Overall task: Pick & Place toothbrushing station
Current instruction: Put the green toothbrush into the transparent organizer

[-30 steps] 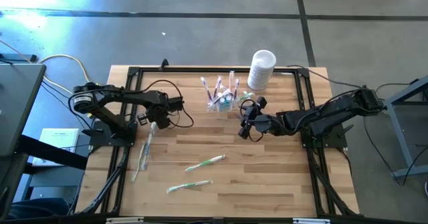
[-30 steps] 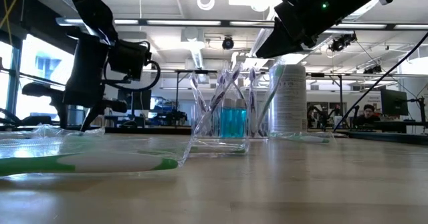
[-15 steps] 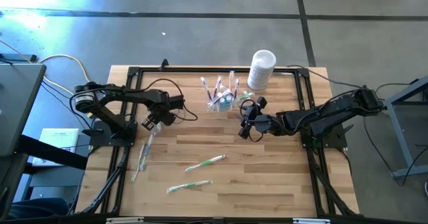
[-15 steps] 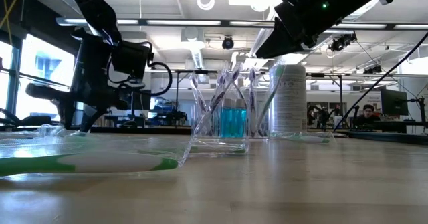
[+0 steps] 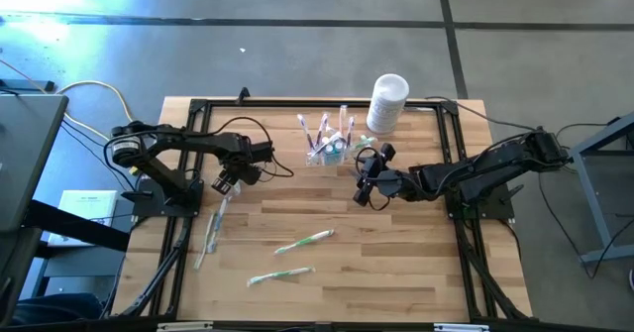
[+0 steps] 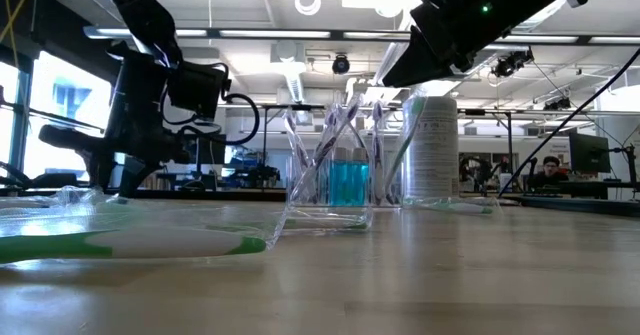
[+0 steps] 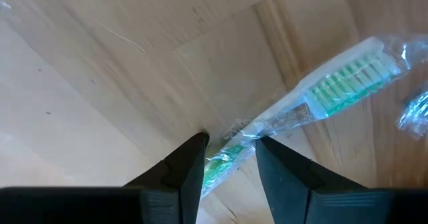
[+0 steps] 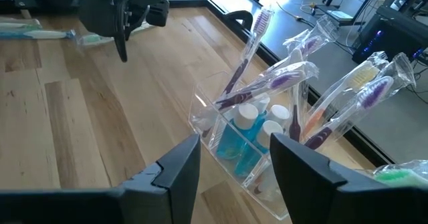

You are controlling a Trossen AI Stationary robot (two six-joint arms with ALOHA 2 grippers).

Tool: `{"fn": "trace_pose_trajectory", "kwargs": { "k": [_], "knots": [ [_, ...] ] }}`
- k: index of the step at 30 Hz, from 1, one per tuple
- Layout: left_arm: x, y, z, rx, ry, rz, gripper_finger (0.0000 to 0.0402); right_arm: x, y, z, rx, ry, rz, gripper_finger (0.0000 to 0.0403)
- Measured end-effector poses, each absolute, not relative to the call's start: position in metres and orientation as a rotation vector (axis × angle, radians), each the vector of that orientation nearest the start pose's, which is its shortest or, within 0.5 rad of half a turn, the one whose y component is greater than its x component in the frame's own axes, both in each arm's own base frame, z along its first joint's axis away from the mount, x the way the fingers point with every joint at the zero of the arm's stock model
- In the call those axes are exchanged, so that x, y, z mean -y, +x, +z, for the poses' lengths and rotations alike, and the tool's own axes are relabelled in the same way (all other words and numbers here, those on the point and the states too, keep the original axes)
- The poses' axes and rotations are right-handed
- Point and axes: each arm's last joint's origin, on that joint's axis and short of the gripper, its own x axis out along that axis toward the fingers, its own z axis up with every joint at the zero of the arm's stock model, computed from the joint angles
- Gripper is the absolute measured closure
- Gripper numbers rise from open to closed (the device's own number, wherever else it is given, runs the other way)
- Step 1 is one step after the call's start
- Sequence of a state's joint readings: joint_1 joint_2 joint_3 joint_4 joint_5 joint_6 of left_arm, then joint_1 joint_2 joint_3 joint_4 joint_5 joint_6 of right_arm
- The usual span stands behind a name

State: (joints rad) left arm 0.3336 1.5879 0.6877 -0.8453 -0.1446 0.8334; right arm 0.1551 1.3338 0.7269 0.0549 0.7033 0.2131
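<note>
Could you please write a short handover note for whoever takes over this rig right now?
Left gripper: open, lowered to the table, fingers either side of a wrapped green toothbrush; not yet gripped.
Right gripper: open, empty, hovering just short of the toothbrushing station.
The station stands at the table's back middle, already holding purple brushes and blue bottles, beside the white container.
Left to do: at least four wrapped green brushes lie loose on the table, counting the one under the left gripper.

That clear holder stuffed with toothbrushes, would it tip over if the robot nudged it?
Probably fairly easily. The clear holder looks like thin plastic, so likely light, and the wrapped toothbrushes lean out well above its rim, making it top-heavy. The blue bottles low inside may steady it somewhat.
</note>
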Motion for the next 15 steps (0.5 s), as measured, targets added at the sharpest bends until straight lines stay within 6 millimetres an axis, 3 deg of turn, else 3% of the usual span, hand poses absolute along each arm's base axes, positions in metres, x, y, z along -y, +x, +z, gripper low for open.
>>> {"fn": "trace_pose_trajectory", "kwargs": {
  "k": [7,11,15],
  "knots": [
    [-0.072,0.196,0.118,-1.75,0.411,-0.347,0.0265,-0.023,0.27,0.222,-0.449,-0.029,-0.582,0.023],
    [-0.074,0.201,0.118,-1.721,0.22,-0.05,0.0265,-0.023,0.27,0.222,-0.449,-0.029,-0.582,0.023],
    [-0.083,0.223,0.119,-1.486,0.085,0.267,0.0271,-0.023,0.27,0.222,-0.449,-0.029,-0.582,0.023]
  ]
}}
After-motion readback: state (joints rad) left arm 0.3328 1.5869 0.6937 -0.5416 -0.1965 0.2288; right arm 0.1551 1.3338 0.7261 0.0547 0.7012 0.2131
